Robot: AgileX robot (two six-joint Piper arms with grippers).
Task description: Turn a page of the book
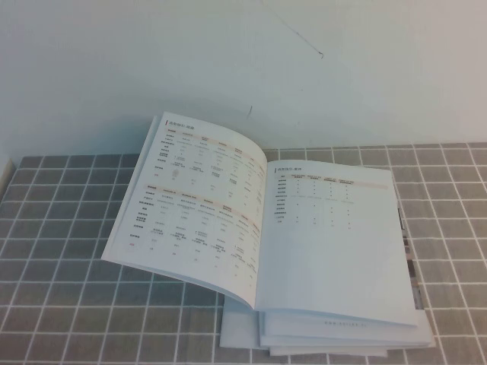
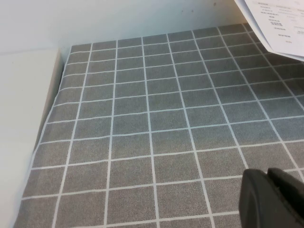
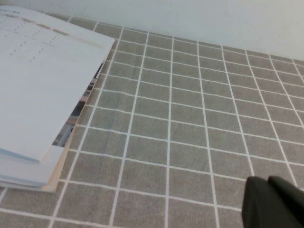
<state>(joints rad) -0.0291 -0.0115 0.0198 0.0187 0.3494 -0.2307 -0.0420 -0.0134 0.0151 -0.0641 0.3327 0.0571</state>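
Glossy white paper catches the light where the book (image 1: 259, 228) lies open on the grey tiled cloth (image 1: 68, 289), resting on a stack of other white booklets (image 1: 327, 338). The page (image 1: 338, 236) on the right side carries a small table at its top and blank space below; it lies flat, touched by nothing. The left leaf (image 1: 190, 205), dense with orange-banded tables, stands lifted at a slant. To my eye the turn has not begun: no arm reaches over the book in the high view. The left gripper (image 2: 273, 199) hovers over bare cloth off the book's left side, its fingers drawn close with only a thin slit between. The right gripper (image 3: 273, 202) hangs over cloth beside the book's right edge, fingers pressed together and empty. What is left is everything: reach, lift the page's edge, carry it over.
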